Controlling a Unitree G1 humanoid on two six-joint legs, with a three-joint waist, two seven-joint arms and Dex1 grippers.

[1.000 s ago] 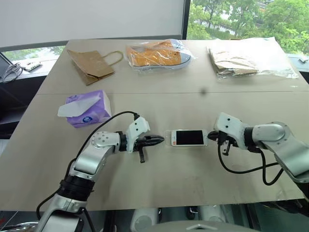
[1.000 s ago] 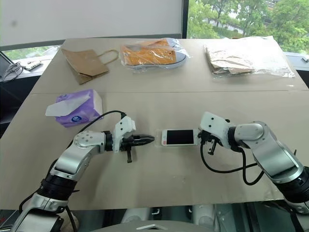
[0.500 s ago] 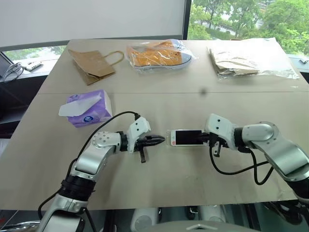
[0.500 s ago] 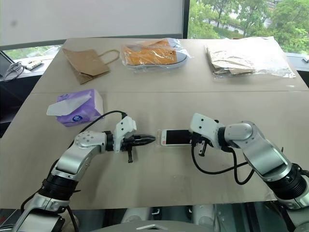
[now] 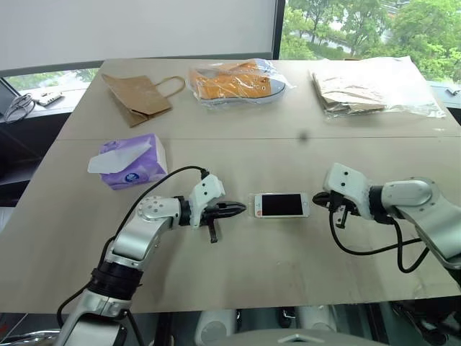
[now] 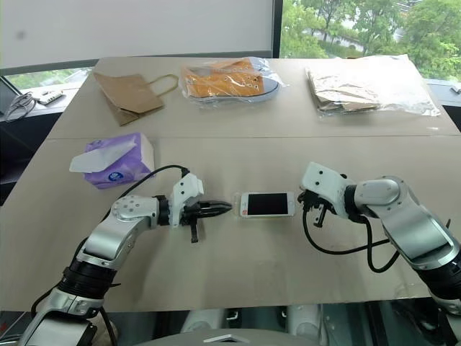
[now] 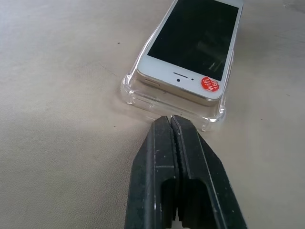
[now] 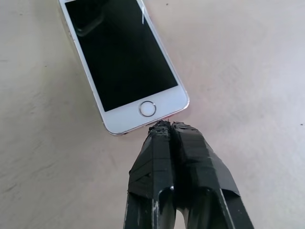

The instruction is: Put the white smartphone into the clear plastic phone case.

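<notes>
Crosswise before you, your left gripper [image 5: 238, 210], clenched empty, meets the clear plastic phone case [image 7: 143, 98] end. The white smartphone [image 5: 283, 205] lies in it, long axis running between both grippers. Your right gripper [image 8: 167, 128], clenched empty, meets the phone's home-button end.

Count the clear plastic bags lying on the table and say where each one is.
2. One bag wraps an orange item at the table's far middle; the other bag holds brown items at the far right. None seems hidden.
</notes>
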